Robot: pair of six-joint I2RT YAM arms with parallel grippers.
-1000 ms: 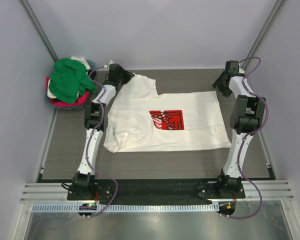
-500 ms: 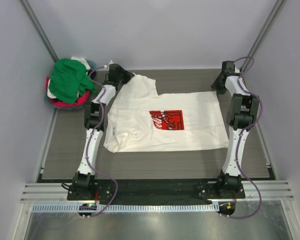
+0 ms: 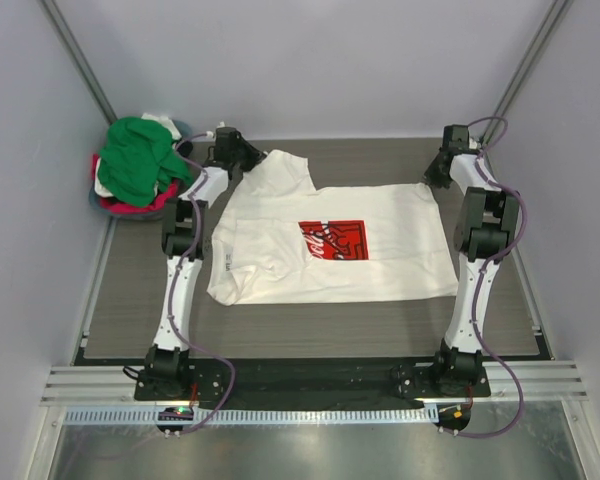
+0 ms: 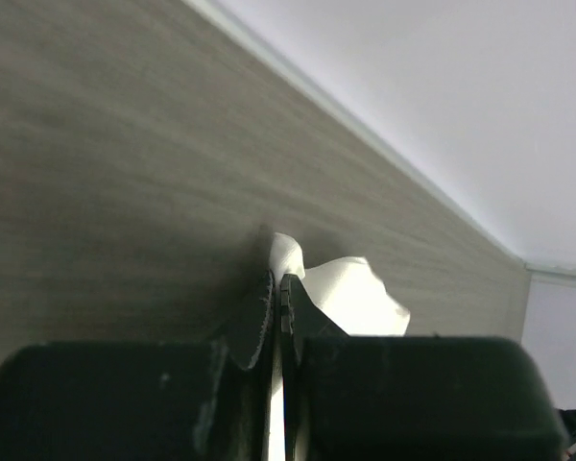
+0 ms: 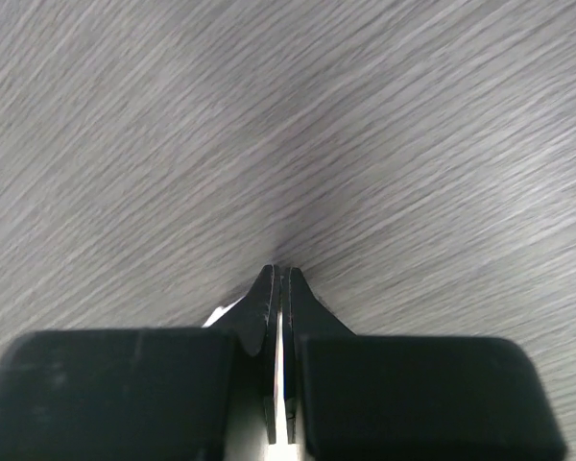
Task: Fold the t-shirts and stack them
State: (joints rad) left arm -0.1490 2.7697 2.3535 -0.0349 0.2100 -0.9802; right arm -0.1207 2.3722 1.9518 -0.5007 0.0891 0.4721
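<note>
A cream-white t-shirt [image 3: 380, 265] with a red square print [image 3: 332, 241] lies spread flat on the table. My left gripper [image 3: 250, 160] is at its far left sleeve, shut on the cloth. In the left wrist view the left gripper [image 4: 276, 280] pinches white fabric [image 4: 350, 293] that bulges out past the tips. My right gripper [image 3: 432, 181] is at the shirt's far right corner. In the right wrist view the right gripper [image 5: 280, 275] is shut low over the table, with a thin white strip of the shirt [image 5: 219, 314] between and beside its fingers.
A pile of other t-shirts [image 3: 135, 160], green on top with pink-red and white below, fills a basket [image 3: 108, 207] at the far left corner. Grey walls enclose the wood-grain table [image 3: 310, 325]. A metal rail [image 3: 310, 382] runs along the near edge.
The right gripper has closed on the shirt's far right corner after shifting slightly left and down. The left arm has drawn the sleeve a little to the left.
</note>
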